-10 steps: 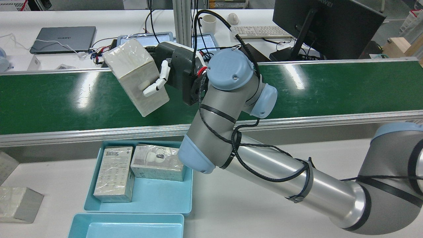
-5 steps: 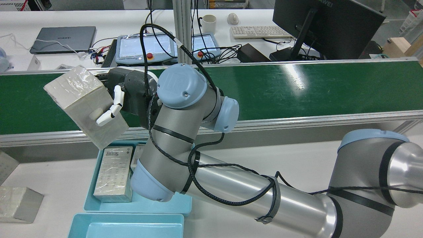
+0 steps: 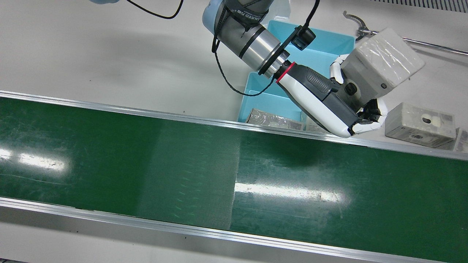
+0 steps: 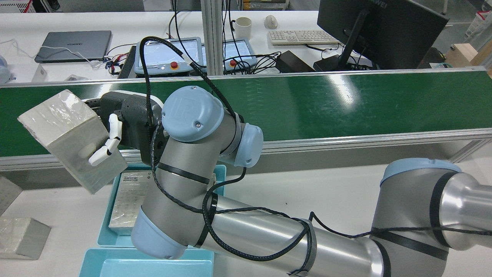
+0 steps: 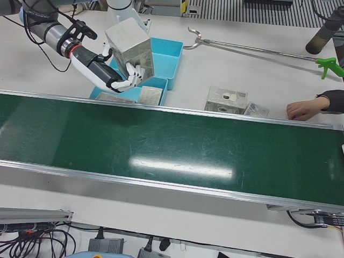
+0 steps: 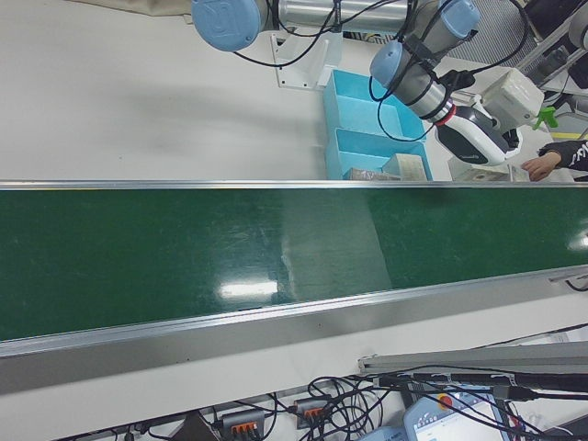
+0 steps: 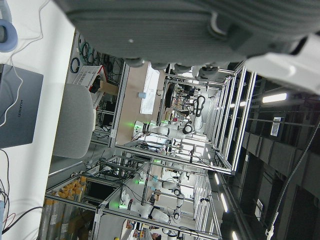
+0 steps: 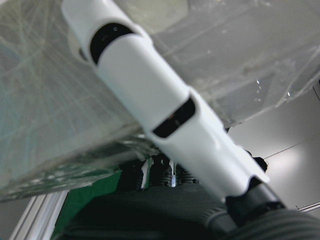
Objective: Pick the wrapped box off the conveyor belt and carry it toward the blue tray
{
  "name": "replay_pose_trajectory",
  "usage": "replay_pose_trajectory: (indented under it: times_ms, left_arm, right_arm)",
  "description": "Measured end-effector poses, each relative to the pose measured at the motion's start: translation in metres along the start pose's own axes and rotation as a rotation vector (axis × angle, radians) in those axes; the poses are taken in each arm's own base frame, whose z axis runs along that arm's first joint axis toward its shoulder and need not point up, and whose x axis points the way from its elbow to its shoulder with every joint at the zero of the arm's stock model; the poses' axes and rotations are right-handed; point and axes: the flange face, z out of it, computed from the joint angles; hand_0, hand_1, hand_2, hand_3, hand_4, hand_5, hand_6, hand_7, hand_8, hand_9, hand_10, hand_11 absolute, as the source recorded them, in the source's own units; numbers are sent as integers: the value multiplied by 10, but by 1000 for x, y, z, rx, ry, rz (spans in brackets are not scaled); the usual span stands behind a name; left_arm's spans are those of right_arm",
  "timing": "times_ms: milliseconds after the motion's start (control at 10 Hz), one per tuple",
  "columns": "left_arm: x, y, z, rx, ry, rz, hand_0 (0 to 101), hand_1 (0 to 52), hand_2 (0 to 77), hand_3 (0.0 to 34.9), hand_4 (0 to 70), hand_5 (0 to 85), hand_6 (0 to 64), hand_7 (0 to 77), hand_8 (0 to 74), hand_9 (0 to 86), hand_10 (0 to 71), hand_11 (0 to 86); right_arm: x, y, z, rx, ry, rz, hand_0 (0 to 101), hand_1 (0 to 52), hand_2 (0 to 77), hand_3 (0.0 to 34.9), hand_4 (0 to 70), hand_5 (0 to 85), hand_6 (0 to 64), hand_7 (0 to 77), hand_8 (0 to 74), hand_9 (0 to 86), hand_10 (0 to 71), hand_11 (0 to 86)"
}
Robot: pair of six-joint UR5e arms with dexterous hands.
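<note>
Right hand (image 4: pixel 115 130) is clamped on the wrapped box (image 4: pixel 69 138), held tilted in the air over the table's edge, beside the blue tray (image 4: pixel 105 231) holding two boxes; a second blue tray (image 4: pixel 148 263) sits nearer. Left hand is seen only as a dark underside in its own view: state cannot be told. Green conveyor belt (image 4: pixel 346 104) runs bare. Beyond, a laptop (image 4: pixel 75 45) reads "HUAWEI"

belt (image 3: pixel 146 157) bare — tray (image 4: pixel 105 215) holds boxes (image 4: pixel 128 200)
</note>
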Motion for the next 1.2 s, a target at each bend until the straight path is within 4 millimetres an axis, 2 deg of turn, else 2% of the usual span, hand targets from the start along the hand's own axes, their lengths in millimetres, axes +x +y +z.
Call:
replay_pose_trajectory:
  times_ms: [100, 200, 300, 400, 500, 600, 700, 800, 900, 1100, 1200]
  left_arm:
    - [0, 0, 0, 0, 0, 0, 0, 0, 5, 0, 0, 11, 5, 5, 5, 0, 5, 5]
    - [0, 0, 0, 0, 0, 0, 0, 0, 5, 0, 0, 11, 5, 5, 5, 0, 5, 5]
    - [0, 0, 0, 0, 0, 0, 0, 0, 5, 0, 0, 11, 5, 5, 5, 0, 5, 5]
    - [0, 0, 0, 0, 0, 0, 0, 0, 5, 0, 0, 11, 5, 5, 5, 0, 5, 5]
    - [0, 0, 0, 0, 0, 0, 0, 0, 11, 0, 0, 11, 5, 5, 5, 0, 5, 5]
    - [0, 0, 0, 0, 0, 0, 0, 0, 11, 0, 0, 11, 0, 5, 5, 5, 5, 5]
    - [0, 0, 0, 0, 0, 0, 0, 0, 11, 0, 0, 11, 0, 5, 5, 5, 5, 5]
    - [0, 0, 0, 0, 0, 0, 0, 0, 5, 0, 0, 11, 5, 5, 5, 0, 5, 5]
    - [0, 0, 0, 0, 0, 0, 0, 0, 5, 0, 0, 11, 5, 5, 5, 0, 5, 5]
    - [0, 0, 0, 0, 0, 0, 0, 0, 11, 0, 0, 11, 5, 5, 5, 0, 5, 5]
    - [0, 0, 0, 0, 0, 0, 0, 0, 5, 0, 0, 11, 5, 5, 5, 5, 5, 5]
  right_arm:
    - [10, 0, 3, -10, 14, 6, 575, 5, 338, 0, 458, 584, 442, 556, 545, 458, 458, 387]
    - [18, 1, 6, -25, 25, 11, 588, 5, 338, 0, 404, 611, 420, 540, 502, 453, 425, 371]
    - [24, 5, 9, -41, 34, 13, 605, 5, 338, 0, 355, 595, 376, 475, 453, 420, 338, 322]
    - [27, 11, 11, -55, 39, 14, 615, 5, 338, 0, 327, 502, 305, 420, 371, 371, 235, 213]
    - [29, 18, 13, -69, 44, 15, 718, 109, 322, 0, 311, 376, 224, 327, 273, 284, 125, 120]
    - [32, 26, 16, -81, 47, 15, 658, 305, 175, 0, 289, 262, 185, 240, 44, 87, 0, 11]
    - [34, 34, 17, -92, 51, 16, 620, 278, 196, 0, 284, 262, 185, 240, 44, 87, 0, 11]
    - [36, 40, 19, -102, 54, 17, 620, 278, 196, 0, 284, 262, 185, 240, 44, 87, 0, 11]
    - [38, 46, 20, -110, 57, 18, 633, 284, 191, 0, 273, 256, 180, 240, 33, 44, 0, 11]
    - [40, 59, 22, -129, 60, 18, 635, 278, 175, 0, 273, 245, 180, 240, 22, 44, 0, 5]
    - [41, 65, 22, -137, 62, 18, 635, 278, 180, 26, 273, 262, 180, 245, 22, 44, 0, 5]
